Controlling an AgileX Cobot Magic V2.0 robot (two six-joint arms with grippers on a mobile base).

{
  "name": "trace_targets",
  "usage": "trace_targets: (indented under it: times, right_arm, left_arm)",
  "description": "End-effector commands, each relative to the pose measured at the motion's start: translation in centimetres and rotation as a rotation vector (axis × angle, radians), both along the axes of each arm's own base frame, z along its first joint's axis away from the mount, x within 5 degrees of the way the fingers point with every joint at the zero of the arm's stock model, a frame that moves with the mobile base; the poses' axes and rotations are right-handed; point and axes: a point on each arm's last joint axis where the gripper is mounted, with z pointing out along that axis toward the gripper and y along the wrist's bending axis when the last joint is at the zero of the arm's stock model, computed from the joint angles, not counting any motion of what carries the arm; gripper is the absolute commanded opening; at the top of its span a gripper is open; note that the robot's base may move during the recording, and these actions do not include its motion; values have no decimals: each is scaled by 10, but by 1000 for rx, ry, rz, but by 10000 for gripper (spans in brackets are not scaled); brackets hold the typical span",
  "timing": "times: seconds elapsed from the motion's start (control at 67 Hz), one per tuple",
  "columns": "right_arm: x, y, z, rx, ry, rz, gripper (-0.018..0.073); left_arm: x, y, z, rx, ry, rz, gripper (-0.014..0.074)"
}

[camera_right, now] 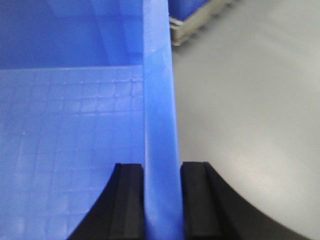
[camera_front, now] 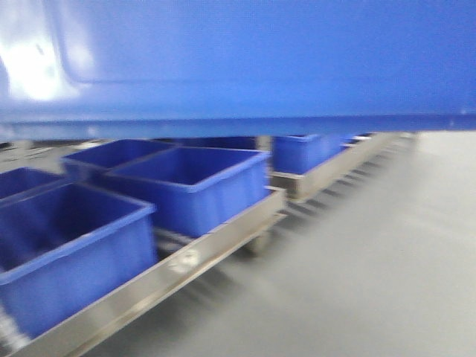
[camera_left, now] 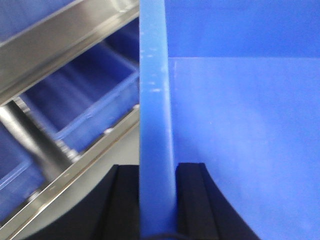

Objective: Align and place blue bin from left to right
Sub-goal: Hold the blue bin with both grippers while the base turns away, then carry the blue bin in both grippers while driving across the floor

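Blue bin (camera_front: pixel 260 59), seemingly aloft, between grippers (camera_left: pixel 157 200) (camera_right: pixel 161 200)

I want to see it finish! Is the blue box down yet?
Not yet. Lifting looks done: the left hand and right hand each pinch a rim of the blue bin, held in the air. Left: setting it down.
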Motion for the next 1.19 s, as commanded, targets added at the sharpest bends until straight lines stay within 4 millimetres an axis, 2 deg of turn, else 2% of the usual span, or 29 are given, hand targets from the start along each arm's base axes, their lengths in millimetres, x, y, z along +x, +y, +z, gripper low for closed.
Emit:
trace_targets:
  times: [0.0, 1.179]
  right_arm:
    - [-1, 3, 16, 78, -104, 61, -81]
    - [-1, 3, 16, 78, -104, 61, -81]
  left_arm:
    - [-2, -8, 12, -66, -86, -81, -111]
    - [-2, -8, 12, -66, -86, -81, -111]
